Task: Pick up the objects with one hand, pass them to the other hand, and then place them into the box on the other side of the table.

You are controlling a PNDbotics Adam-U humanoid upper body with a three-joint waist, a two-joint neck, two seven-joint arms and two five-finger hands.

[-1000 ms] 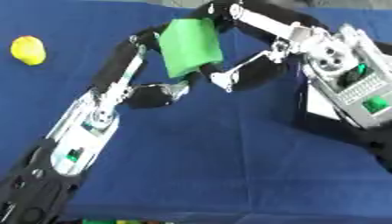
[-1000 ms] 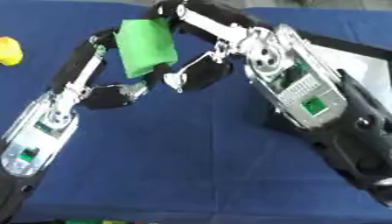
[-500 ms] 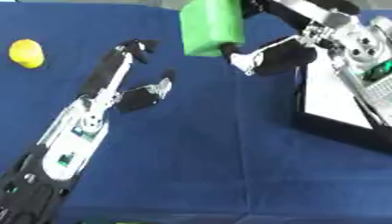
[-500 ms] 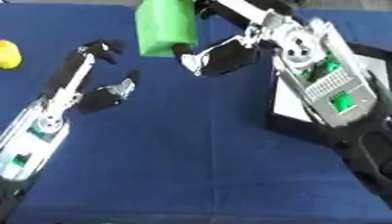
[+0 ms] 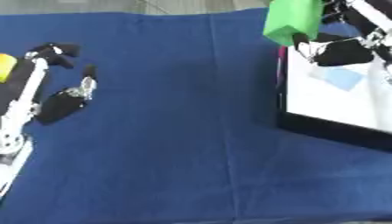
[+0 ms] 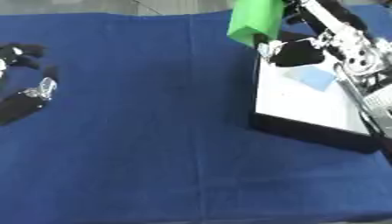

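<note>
The blue cloth (image 5: 168,131) lies bare across the middle. At right, the box (image 6: 306,129) raises a black near wall; its white floor holds only a pale blue piece (image 6: 310,78). The left hand (image 5: 65,94) occupies the left edge, beside a yellow object (image 5: 6,66).

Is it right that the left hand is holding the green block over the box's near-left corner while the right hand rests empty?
No, the hands are swapped: the right hand holds the green block by the box's far-left corner, and the left hand rests empty, per the right eye view.
</note>
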